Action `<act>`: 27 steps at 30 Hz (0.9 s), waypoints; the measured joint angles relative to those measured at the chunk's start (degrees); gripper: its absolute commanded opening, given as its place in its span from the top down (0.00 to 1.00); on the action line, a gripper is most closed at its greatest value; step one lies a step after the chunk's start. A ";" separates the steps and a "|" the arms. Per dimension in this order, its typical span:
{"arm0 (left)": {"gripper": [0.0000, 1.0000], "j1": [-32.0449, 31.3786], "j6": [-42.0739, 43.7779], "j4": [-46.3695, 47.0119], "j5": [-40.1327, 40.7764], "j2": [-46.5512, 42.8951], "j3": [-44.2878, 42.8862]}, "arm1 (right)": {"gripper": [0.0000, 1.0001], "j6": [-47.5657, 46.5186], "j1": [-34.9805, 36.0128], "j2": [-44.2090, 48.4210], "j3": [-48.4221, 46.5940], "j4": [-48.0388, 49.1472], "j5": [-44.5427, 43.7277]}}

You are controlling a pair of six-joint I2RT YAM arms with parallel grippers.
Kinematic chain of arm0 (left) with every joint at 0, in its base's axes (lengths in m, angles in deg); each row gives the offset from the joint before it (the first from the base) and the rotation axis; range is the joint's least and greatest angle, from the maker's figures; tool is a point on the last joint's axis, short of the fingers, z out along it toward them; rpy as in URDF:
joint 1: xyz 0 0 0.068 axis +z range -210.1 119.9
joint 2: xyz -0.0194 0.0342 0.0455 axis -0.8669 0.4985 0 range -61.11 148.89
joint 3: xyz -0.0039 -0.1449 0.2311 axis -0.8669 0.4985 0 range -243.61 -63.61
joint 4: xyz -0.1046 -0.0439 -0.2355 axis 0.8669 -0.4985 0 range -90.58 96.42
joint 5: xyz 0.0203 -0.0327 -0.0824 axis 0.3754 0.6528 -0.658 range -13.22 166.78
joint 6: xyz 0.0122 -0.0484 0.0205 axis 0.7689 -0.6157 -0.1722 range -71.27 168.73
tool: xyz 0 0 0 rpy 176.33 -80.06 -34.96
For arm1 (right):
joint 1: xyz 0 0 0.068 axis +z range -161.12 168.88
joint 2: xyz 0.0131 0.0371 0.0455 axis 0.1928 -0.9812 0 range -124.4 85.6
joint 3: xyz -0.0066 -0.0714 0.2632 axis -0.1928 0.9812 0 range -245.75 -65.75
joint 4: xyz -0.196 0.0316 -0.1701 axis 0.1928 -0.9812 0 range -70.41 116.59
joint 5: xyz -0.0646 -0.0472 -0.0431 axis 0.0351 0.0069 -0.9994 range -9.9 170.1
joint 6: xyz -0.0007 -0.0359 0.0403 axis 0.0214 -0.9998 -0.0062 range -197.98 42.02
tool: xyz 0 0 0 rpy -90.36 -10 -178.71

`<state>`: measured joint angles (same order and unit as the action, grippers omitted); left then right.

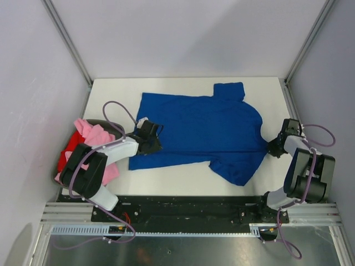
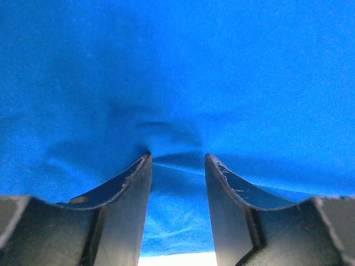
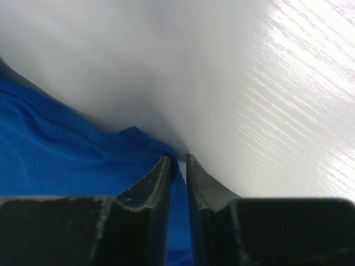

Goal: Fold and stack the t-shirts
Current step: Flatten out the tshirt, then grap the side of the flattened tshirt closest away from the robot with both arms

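Note:
The royal blue t-shirt point(image 1: 205, 130) lies spread flat on the white table point(image 1: 183, 176), plain side up, with no lettering showing. My left gripper point(image 1: 157, 134) rests on its left part. In the left wrist view its jaws point(image 2: 177, 157) stand a little apart, tips pressed into the blue cloth point(image 2: 177, 66), which puckers between them. My right gripper point(image 1: 272, 148) is at the shirt's right edge. In the right wrist view point(image 3: 177, 159) it is nearly closed on a thin edge of the blue cloth point(image 3: 50, 158). The pink t-shirt point(image 1: 95, 136) and the red one point(image 1: 66, 155) lie crumpled at the far left.
Grey walls and metal posts close in the table on the left, back and right. Bare white tabletop point(image 3: 266, 100) runs along the back and in front of the shirt. The left arm reaches over the pink and red pile.

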<state>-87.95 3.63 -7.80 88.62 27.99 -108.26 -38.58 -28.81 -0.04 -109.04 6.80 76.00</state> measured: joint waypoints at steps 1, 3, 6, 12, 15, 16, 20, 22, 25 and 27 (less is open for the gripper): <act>0.50 -0.22 0.00 -0.09 0.00 -0.17 0.11 | 0.63 -0.57 -0.17 0.55 0.11 -0.57 0.15; 0.48 -0.31 0.07 -0.42 -0.11 -0.46 0.22 | 0.54 -1.90 0.17 1.84 0.11 -1.57 0.17; 0.44 -0.31 0.68 -1.88 -0.52 -1.31 0.33 | 0.50 -3.50 2.91 5.29 0.09 -3.48 -0.79; 0.39 -0.31 2.01 -5.22 -1.88 -8.00 3.04 | 0.49 -4.24 16.92 17.81 -0.20 -8.59 -5.03; 0.38 -0.35 1.97 -6.14 -2.27 -14.03 4.85 | 0.51 -3.37 25.16 22.88 0.17 -11.74 -6.64; 0.37 -0.35 1.84 -6.21 -2.49 -15.98 5.40 | 0.51 -2.93 27.21 24.35 0.72 -12.52 -7.06; 0.38 -0.35 0.90 -6.49 -3.06 -22.03 7.54 | 0.53 0.55 36.30 30.25 4.92 -16.94 -9.16; 0.38 -0.35 0.04 -6.64 -3.19 -23.69 8.37 | 0.54 3.08 41.62 31.71 6.38 -19.58 -10.43; 0.41 -0.35 -1.07 -7.10 -3.45 -25.29 9.66 | 0.56 7.89 47.89 31.47 6.88 -22.40 -11.89; 0.42 -0.35 -1.44 -7.61 -4.07 -25.81 9.99 | 0.56 11.26 50.23 30.99 6.91 -23.89 -13.33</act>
<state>-88.30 2.19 -15.40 84.55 2.17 -98.27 -27.33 21.42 30.95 -102.13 -17.09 62.67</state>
